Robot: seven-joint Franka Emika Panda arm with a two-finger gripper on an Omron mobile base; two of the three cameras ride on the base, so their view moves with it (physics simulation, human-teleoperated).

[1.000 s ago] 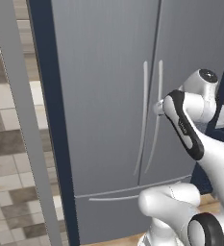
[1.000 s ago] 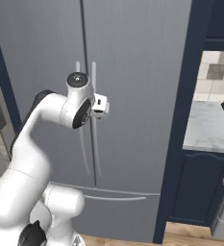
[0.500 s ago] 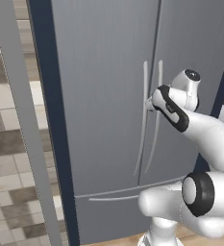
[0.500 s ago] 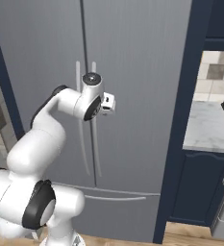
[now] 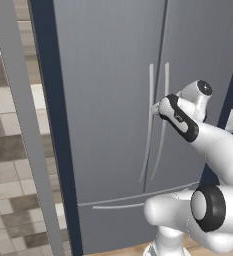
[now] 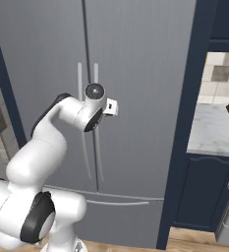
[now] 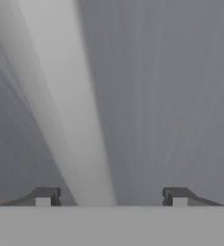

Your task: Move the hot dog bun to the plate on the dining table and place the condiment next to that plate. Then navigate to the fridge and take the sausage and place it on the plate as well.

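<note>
While the fridge (image 5: 113,100) doors are standing shut, the gripper (image 7: 111,196) is reaching against the handle (image 7: 70,110) where the two doors meet. Its fingers (image 7: 45,196) are standing apart, one on each side of the pale bar, neither pad touching it; the bar is lying nearer the left finger than the right. For a sound grip, the hand is best centred on the bar first, so both pads meet it together, then closed squarely across it. Pulling is judged safest along the door's swing arc, not straight back, or the pads may slip off the curved bar. The sausage is presumably sitting inside, hidden behind the doors.
</note>
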